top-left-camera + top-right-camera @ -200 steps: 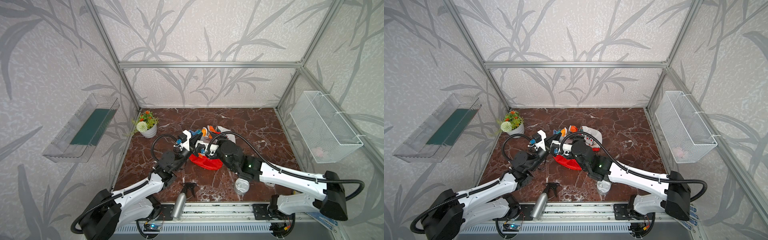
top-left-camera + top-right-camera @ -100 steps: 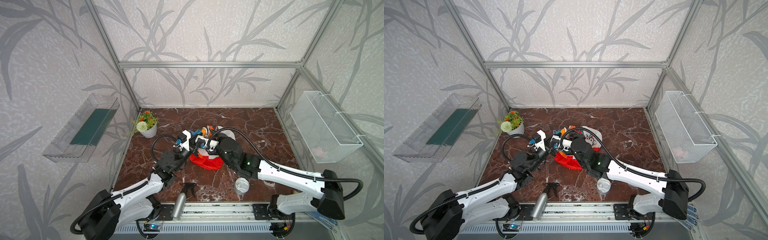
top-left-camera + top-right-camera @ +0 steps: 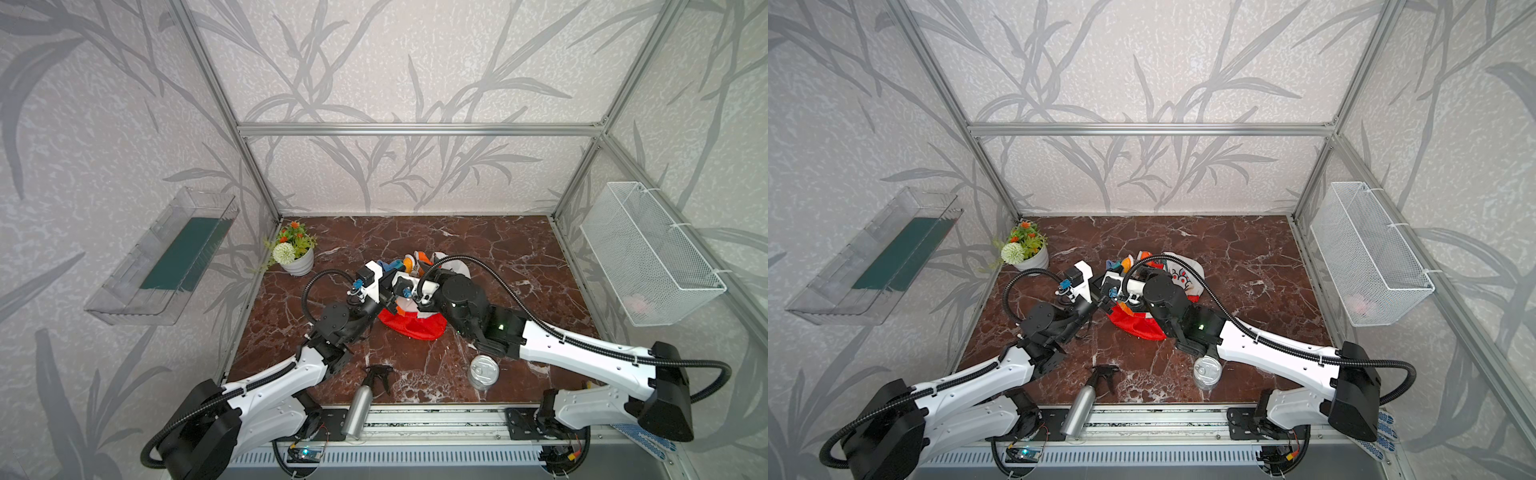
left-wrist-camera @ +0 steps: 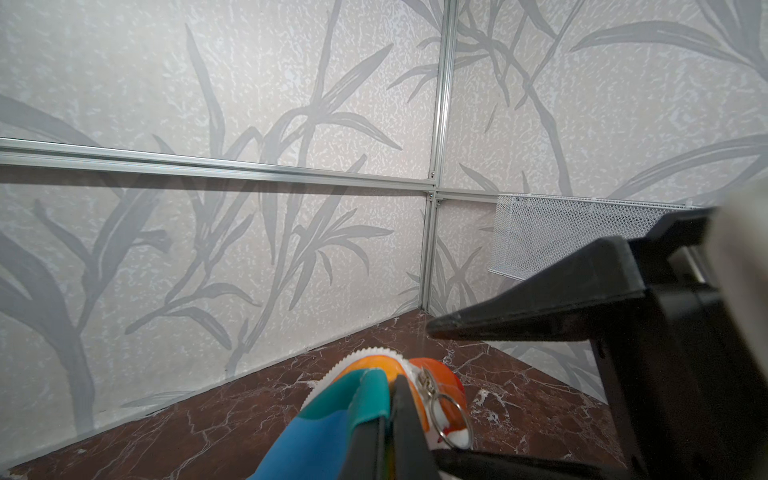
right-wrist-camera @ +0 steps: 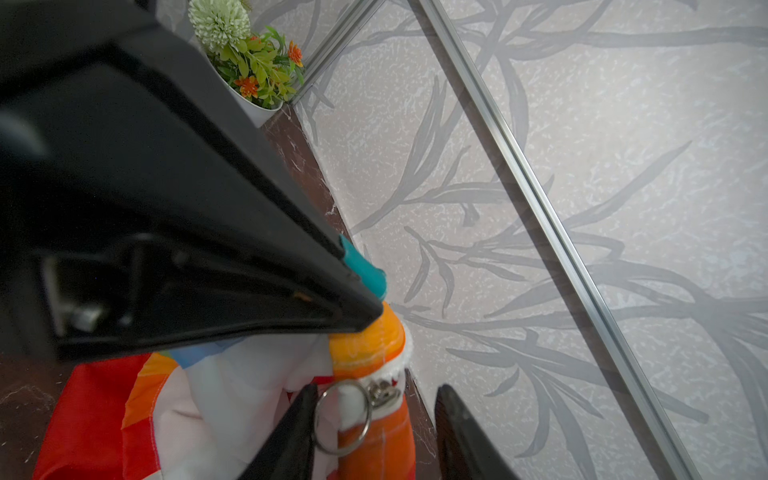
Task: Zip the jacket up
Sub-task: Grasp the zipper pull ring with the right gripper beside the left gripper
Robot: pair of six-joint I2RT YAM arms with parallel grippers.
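Note:
The jacket (image 3: 411, 326) (image 3: 1133, 322) lies bunched mid-table, rainbow-striped with a red hood, under both wrists. My left gripper (image 4: 392, 382) is shut on a fold of its teal and blue edge (image 4: 324, 419), held well above the table. Right beside that grip sits the white zipper's metal slider (image 4: 424, 380) (image 5: 384, 388) with a ring pull (image 5: 367, 411). My right gripper (image 5: 376, 388) is open astride the slider and ring; one of its fingers (image 5: 291, 432) touches the ring, the other stands clear. In both top views the fingertips are hidden among the wrists.
A potted plant (image 3: 293, 255) stands at the back left. A spray bottle (image 3: 365, 399) and a tin can (image 3: 483, 371) lie near the front edge. A wire basket (image 3: 648, 253) hangs on the right wall and a clear shelf (image 3: 166, 257) on the left.
My right gripper has shifted slightly towards the left one and its jaws have narrowed around the zipper pull. The left gripper has kept its hold on the fabric.

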